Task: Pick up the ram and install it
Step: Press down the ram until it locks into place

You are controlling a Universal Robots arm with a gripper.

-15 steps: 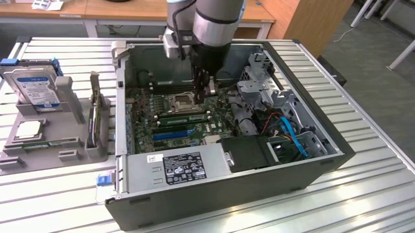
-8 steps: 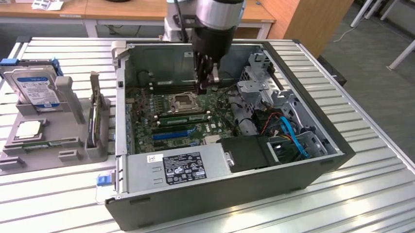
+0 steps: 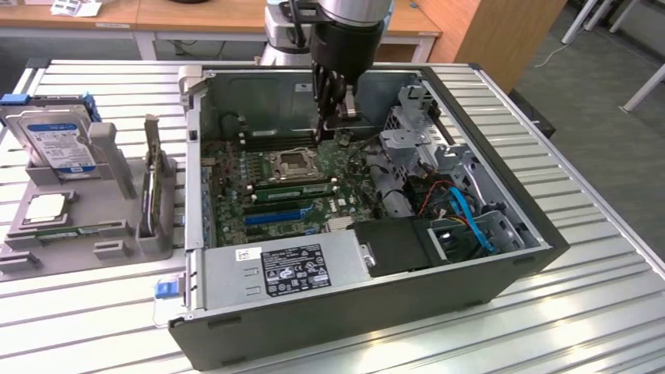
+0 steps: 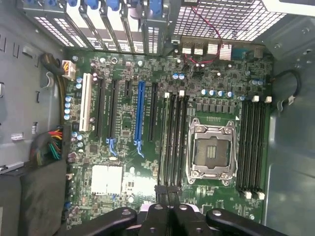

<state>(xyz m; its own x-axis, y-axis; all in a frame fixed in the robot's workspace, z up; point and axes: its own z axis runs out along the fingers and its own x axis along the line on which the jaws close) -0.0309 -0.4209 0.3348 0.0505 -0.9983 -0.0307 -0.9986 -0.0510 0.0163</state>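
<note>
The gripper [image 3: 340, 125] hangs inside the open computer case [image 3: 499, 265], toward its far side, with its jaws pinched together. In the wrist view the fingertips [image 4: 169, 192] meet with no gap and nothing green between them, so nothing appears to be held.

Directly below lies the motherboard [image 4: 128, 147]. The empty processor socket [image 4: 211, 153] sits between 2 banks of black memory slots [image 4: 172, 137], and from above the bank nearer the jaws holds a green stick.

In the exterior view a long green strip, probably the ram [image 3: 295, 187], lies just on the near side of the socket, as if seated in a slot; the angle is too shallow to be certain it is clicked home.

Outside the case, at the exterior view's left, a grey holder [image 3: 78, 226] carries a hard drive [image 3: 58, 140] and a square silver chip [image 3: 43, 207].

If that strip is the ram, pick-up and placement are done and only checking the seating remains; otherwise the pick is still to do.
</note>
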